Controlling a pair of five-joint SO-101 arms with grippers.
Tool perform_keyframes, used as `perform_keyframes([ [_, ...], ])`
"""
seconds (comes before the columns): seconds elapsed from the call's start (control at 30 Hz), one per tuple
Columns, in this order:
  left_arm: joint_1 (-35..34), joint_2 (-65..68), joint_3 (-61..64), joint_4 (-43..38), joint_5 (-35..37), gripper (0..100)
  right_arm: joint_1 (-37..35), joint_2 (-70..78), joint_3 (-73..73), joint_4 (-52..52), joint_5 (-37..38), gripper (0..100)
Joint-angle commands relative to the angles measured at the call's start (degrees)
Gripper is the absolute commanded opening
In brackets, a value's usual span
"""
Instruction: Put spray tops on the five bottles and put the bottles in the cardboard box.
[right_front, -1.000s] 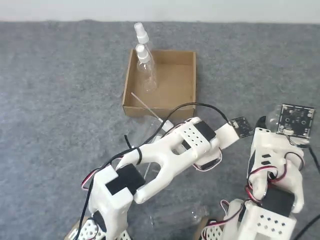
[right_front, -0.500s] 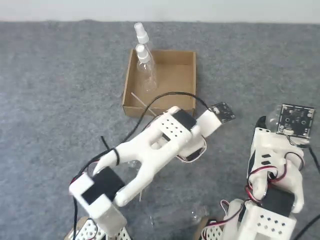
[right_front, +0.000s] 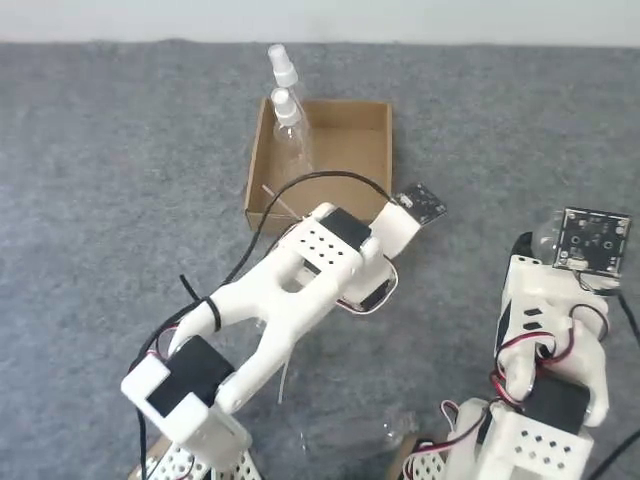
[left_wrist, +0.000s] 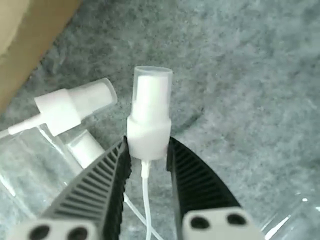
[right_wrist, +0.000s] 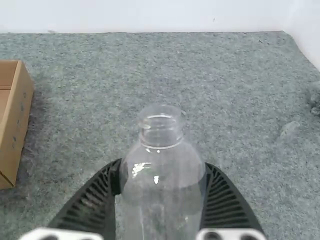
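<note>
left arm's fingers (left_wrist: 147, 150) closed on a white spray top (left_wrist: 149, 117), gripping its collar from both sides, the clear cap pointing away from the wrist and the thin dip tube trailing back between the fingers. just beside it a second spray top (left_wrist: 75, 106) lies on its side on the grey felt worktop (right_front: 120, 200), next to a clear bottle (left_wrist: 22, 165) also lying down. in the high view this arm (right_front: 300, 290) stretches over the worktop with its wrist just short of the near wall of the cardboard box (right_front: 262, 215).

right arm's fingers (right_wrist: 161, 172) clamped around the body of an uncapped clear bottle (right_wrist: 160, 130), held with the open neck pointing away from the wrist, well apart from the box, which sits off to one side.

two capped bottles stand upright at the box's far left corner: one (right_front: 292, 135) inside it, the other (right_front: 283, 65) right behind; whether that one is inside cannot be told. another clear bottle (right_front: 350, 435) lies on the worktop between the bases of the two arms.
</note>
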Motion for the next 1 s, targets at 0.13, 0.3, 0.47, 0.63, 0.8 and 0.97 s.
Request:
perform_keyframes([
  [0.13,-0.35,-3.87,-0.66,2.11,5.71,18,0.04,-0.84,-1.85,-1.71,1.05,6.9],
  [0.3,-0.35,-3.87,-0.75,1.93,5.54,20,0.04,-0.66,-1.85,-1.89,1.14,6.9],
  [0.47,-0.35,-3.78,-1.01,1.14,2.99,20,0.04,-0.75,-1.85,-1.98,1.23,6.9],
  [0.63,-0.35,0.88,-4.18,0.18,2.73,20,0.04,-0.75,-1.85,-1.98,1.23,6.9],
  [0.8,-0.35,11.43,-14.2,5.1,0.0,18,0.04,-0.84,-1.85,-1.89,1.23,6.9],
  [0.97,-0.35,20.92,-23.08,9.23,-0.53,15,0.04,-0.84,-1.85,-1.89,1.32,6.9],
])
